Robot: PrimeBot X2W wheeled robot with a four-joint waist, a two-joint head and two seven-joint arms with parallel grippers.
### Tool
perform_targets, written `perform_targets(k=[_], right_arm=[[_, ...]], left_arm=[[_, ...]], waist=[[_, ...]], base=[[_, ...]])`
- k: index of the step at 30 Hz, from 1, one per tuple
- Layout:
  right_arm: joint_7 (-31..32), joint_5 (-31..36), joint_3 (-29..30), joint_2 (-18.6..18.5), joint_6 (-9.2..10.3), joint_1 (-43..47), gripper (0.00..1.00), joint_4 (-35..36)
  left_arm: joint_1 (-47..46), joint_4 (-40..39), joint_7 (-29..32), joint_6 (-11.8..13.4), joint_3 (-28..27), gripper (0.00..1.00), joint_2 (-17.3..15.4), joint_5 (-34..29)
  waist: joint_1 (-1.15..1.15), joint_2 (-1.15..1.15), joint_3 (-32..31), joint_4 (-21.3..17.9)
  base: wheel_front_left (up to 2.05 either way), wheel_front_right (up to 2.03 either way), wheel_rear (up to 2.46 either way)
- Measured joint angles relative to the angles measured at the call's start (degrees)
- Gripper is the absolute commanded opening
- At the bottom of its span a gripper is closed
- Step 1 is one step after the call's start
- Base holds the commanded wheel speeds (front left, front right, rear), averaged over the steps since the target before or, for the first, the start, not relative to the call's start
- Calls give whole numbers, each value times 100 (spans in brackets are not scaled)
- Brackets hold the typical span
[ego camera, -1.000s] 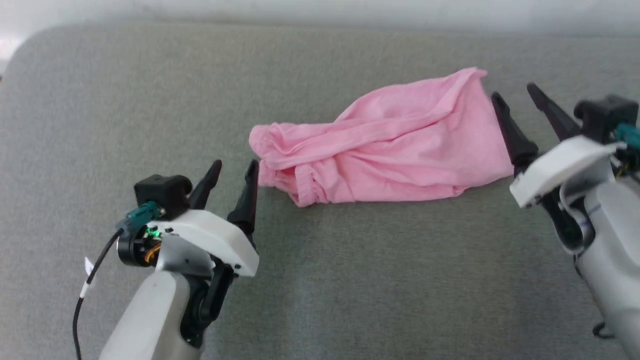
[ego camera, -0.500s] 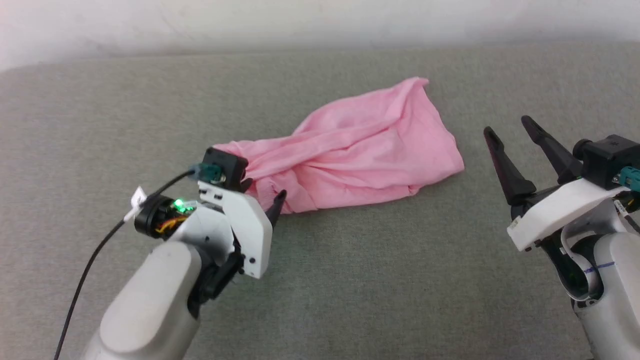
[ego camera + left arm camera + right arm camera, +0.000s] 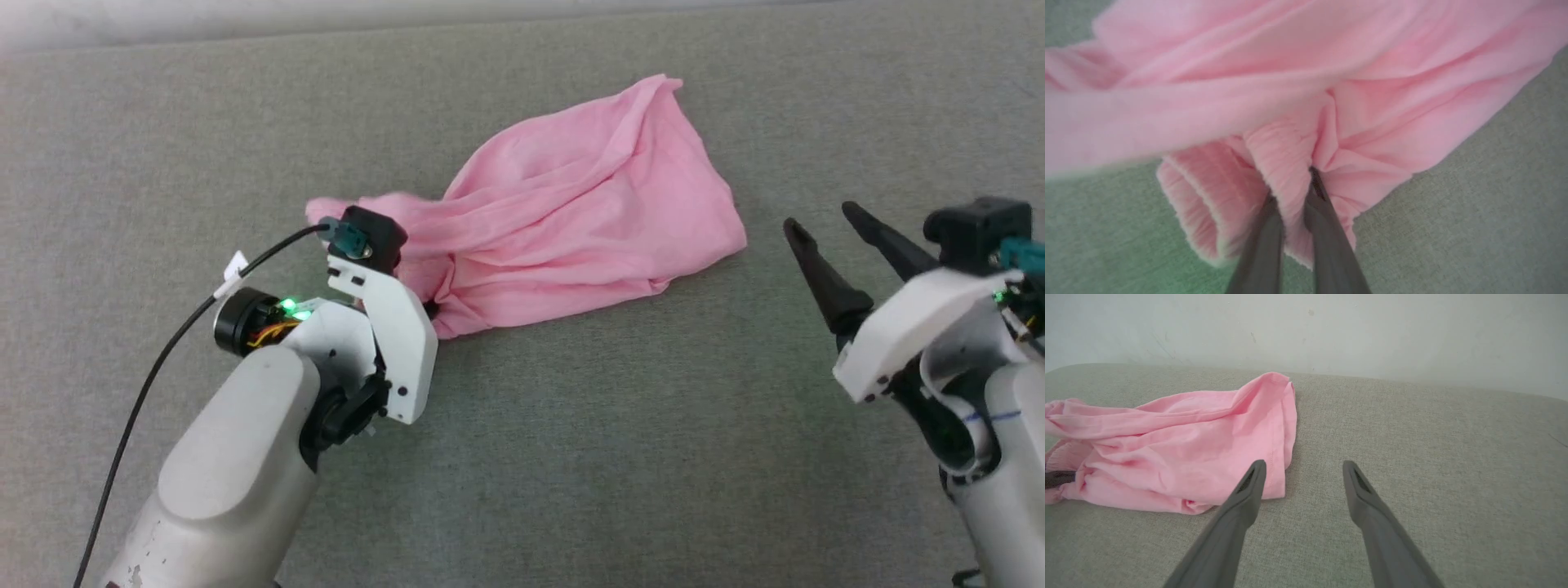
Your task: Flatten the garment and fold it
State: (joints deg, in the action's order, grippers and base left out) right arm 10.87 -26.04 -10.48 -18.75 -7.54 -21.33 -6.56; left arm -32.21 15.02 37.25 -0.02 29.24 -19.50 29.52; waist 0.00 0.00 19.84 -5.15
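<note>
- The grey woven upholstered surface spans the whole work area; in the right wrist view a pale wall rises behind its far edge.
- The garment, thin light pink cloth, lies crumpled on this surface a little left of the middle in the head view. It is twisted into long diagonal creases. Its wider, flatter end points toward the far right and its bunched end toward the robot's left.
- The left arm's pale forearm comes up from the lower left of the head view, and its white wrist housing covers the garment's bunched end.
- The left gripper has its two dark fingers drawn close together, pinching a fold of cloth between them.
- The right gripper is well to the right of the garment and clear of it. Its fingers are spread wide with nothing between them, and in its own wrist view the garment's hemmed edge lies just beyond its left finger.
- The gathered, ribbed waistband is the part caught in the left pinch, and a second loop of it curls open just beside the fingers.
- A black cable trails from the left wrist toward the lower left.
- A small green light glows on the left wrist.
</note>
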Motion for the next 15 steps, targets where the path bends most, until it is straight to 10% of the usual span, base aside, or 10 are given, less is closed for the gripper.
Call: perform_targets(k=[15], right_arm=[[1828, -909, -870, -133, 0, -1888, 100, -2295]], left_arm=[[218, -638, -928, 110, 8, 0, 255, -33]], waist=[[2, 0, 251, 611]], base=[[0, 0, 0]])
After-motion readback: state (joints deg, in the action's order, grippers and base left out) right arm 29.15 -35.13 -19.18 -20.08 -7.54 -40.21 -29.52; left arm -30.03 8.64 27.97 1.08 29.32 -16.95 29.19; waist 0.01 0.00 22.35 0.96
